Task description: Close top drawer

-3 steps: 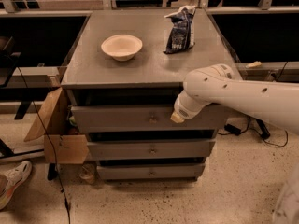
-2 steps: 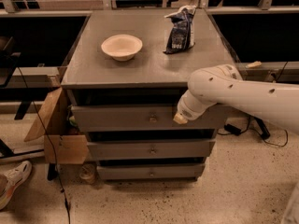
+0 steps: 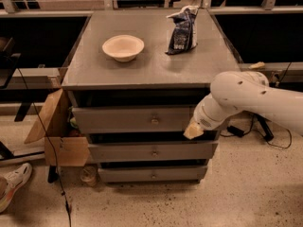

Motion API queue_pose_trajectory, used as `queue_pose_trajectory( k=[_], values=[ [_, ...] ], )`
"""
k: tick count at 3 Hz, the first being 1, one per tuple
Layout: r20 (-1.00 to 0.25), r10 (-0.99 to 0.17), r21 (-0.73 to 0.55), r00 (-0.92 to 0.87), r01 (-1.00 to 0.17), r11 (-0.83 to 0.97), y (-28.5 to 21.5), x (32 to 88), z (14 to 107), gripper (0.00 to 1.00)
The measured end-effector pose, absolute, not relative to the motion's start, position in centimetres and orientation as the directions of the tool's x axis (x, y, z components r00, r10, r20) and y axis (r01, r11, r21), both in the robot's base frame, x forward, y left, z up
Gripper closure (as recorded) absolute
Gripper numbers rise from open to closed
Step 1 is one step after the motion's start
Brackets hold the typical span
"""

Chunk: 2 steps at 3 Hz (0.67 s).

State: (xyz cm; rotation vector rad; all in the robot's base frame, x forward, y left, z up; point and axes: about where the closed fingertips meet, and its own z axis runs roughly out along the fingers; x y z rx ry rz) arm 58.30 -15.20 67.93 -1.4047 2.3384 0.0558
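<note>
The top drawer (image 3: 128,119) sits at mid-frame, uppermost of three in the grey cabinet (image 3: 151,67). Its long axis runs left to right and its flat front panel faces you, toward the bottom of the frame. The panel is wide, shallow and painted a matt grey, with one small brass knob (image 3: 155,120) at its centre. A dark band of shadow lies between its upper edge and the cabinet's overhanging top, and the drawer appears to stand out a little from the body.

Right of centre, your gripper (image 3: 193,130) meets the lower right corner of that panel. Its pale tan tip is set against or just in front of the wood, and you cannot tell which. You cannot tell either whether it is spread or closed. The smooth, rounded white arm (image 3: 246,96) reaches in from the right edge of the frame.

Below the panel, two matching grey lower drawers (image 3: 154,151) carry the same small knobs. On the cabinet's smooth top, in the upper half of the frame, a shallow cream bowl (image 3: 123,47) rests left of centre. A crumpled dark snack bag (image 3: 182,30) stands to its right, well apart from it. An open cardboard box (image 3: 59,136) leans against the cabinet's left side. A white shoe (image 3: 14,183) shows at lower left on the speckled floor (image 3: 236,193).
</note>
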Motion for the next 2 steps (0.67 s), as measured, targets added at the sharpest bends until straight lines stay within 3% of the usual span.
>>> queue_pose_trajectory(
  k=[1, 2],
  values=[
    [-0.386, -0.848, -0.146, -0.363, -0.884, 0.444, -13.9, 57.35, 67.19, 0.0],
    [-0.386, -0.849, -0.146, -0.361, -0.885, 0.443, -13.86, 57.33, 67.18, 0.0]
  ],
)
